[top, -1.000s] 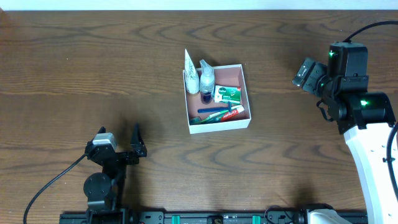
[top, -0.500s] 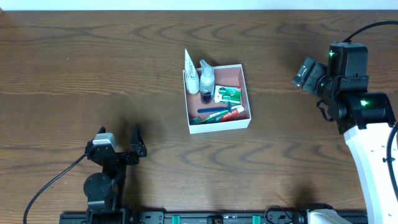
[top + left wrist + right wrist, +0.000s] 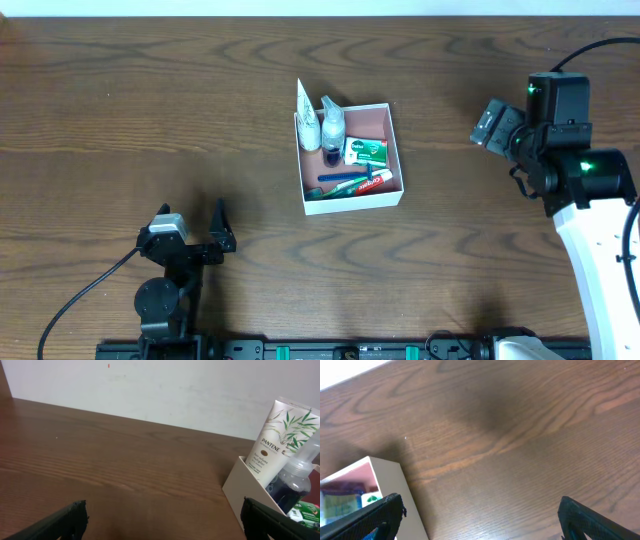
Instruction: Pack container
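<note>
Looking down on a dark wooden table (image 3: 120, 120), with two robot arms based at its near edge. Nearest, at the lower left, the left gripper (image 3: 191, 213) sits well above the wood. Its two black fingers are spread wide with nothing between them. Its wrist camera shows the fingertips (image 3: 70, 520) in the bottom corners, with bare wood in the gap.

Farther in, about the middle of the table, lies the container (image 3: 355, 199), a shallow square cardboard box with white outer walls and a reddish-brown inside. It is well apart from both grippers. Along its near wall lies a red-and-green toothpaste tube (image 3: 372, 183), with a thin blue item (image 3: 335, 178) just beside it, too small to identify. Behind these a green-and-white packet (image 3: 366, 151) lies flat. In the far left corner a white Pantene tube (image 3: 306, 120) and a clear spray bottle (image 3: 332, 122) holding dark liquid stand side by side, the tube against the left wall.

At the right side, about level with the far half of the box, the right gripper (image 3: 480, 525) is raised above the table. Its wrist camera shows its fingers parted and empty, wood grain between them, and one corner of the container at the lower left.

Farthest off, past the table's far edge, is a plain white wall (image 3: 150, 385).
</note>
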`<state>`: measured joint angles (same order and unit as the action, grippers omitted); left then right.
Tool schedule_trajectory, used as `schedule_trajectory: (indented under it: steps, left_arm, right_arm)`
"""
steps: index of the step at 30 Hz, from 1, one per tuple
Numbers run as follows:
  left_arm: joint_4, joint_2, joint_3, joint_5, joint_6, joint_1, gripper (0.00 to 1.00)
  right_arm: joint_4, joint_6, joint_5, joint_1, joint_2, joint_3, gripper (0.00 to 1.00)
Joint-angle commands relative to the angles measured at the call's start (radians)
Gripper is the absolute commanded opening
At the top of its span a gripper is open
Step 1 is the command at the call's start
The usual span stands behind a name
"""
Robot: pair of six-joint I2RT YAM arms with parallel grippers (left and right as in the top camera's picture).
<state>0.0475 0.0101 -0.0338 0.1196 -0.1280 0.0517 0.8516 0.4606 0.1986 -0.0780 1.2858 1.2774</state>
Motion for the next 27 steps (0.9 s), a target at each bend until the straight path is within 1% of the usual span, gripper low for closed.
schedule_trajectory:
  steps: [1, 5, 10, 18, 22, 27]
  left_arm:
    - [0.013, -0.004, 0.029, 0.0, -0.001, 0.006, 0.98]
    - [0.014, -0.004, 0.029, 0.0, -0.001, 0.006, 0.98]
    - [0.014, -0.004, 0.029, 0.0, -0.002, 0.006, 0.98]
    - [0.014, -0.004, 0.029, 0.0, -0.001, 0.006, 0.98]
    - [0.013, -0.004, 0.029, 0.0, -0.001, 0.006, 0.98]
    - [0.014, -0.004, 0.029, 0.0, -0.001, 0.006, 0.98]
  right_arm:
    - [-0.066, 0.011, -0.019, -0.014, -0.083, -0.028, 0.99]
    - [-0.257, 0.011, -0.047, -0.035, -0.216, -0.153, 0.99]
    - [-0.515, 0.011, -0.05, -0.04, -0.435, -0.423, 0.99]
    - [-0.899, 0.01, -0.045, -0.032, -0.718, -0.835, 0.99]
    - [-0.982, 0.01, -0.044, -0.031, -0.85, -0.982, 0.99]
    - [-0.993, 0.009, -0.041, -0.031, -1.007, -1.088, 0.99]
